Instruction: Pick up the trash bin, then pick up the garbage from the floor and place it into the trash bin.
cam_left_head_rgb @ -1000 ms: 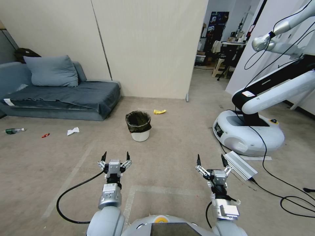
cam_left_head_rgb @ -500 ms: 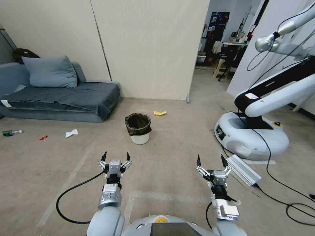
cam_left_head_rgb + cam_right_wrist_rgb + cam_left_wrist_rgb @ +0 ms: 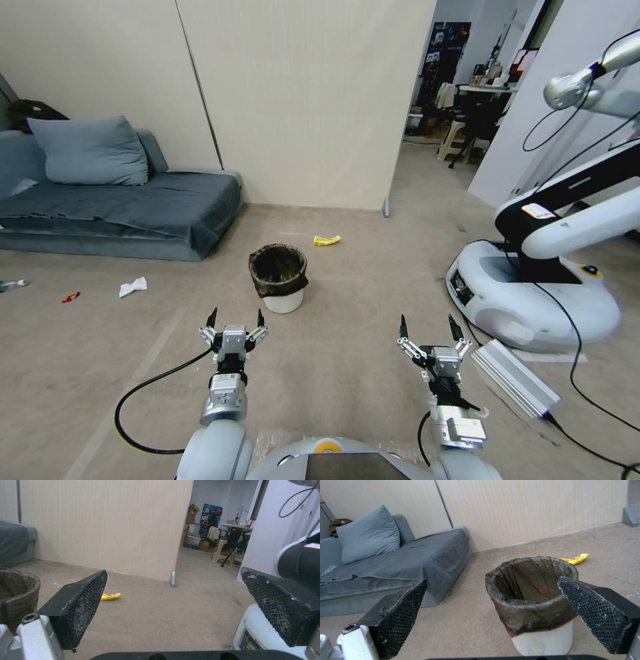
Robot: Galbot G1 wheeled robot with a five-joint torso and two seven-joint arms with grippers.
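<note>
The trash bin (image 3: 279, 277) (image 3: 533, 602) (image 3: 15, 592), white with a black bag over its rim, stands upright on the floor (image 3: 360, 333) a short way ahead. My left gripper (image 3: 236, 318) (image 3: 496, 615) is open just short of it, nothing between its fingers. My right gripper (image 3: 428, 327) (image 3: 180, 610) is open too, held level farther right over bare floor. Garbage lies scattered: a yellow scrap (image 3: 327, 240) (image 3: 576, 558) (image 3: 110, 596) behind the bin, a crumpled white tissue (image 3: 133, 287), a red wrapper (image 3: 71, 297) and a small bottle (image 3: 10, 285) to the left.
A blue-grey sofa (image 3: 127, 207) with a cushion lines the left wall. A second white robot base (image 3: 533, 300) with cables stands at the right, a grey metal box (image 3: 517, 377) beside it. Beige panels (image 3: 300, 100) close the back, with a doorway (image 3: 460, 113) on the right.
The whole view has shifted: the bin and sofa sit nearer and lower, the litter has slid left, the other robot right. Both grippers keep the same open pose.
</note>
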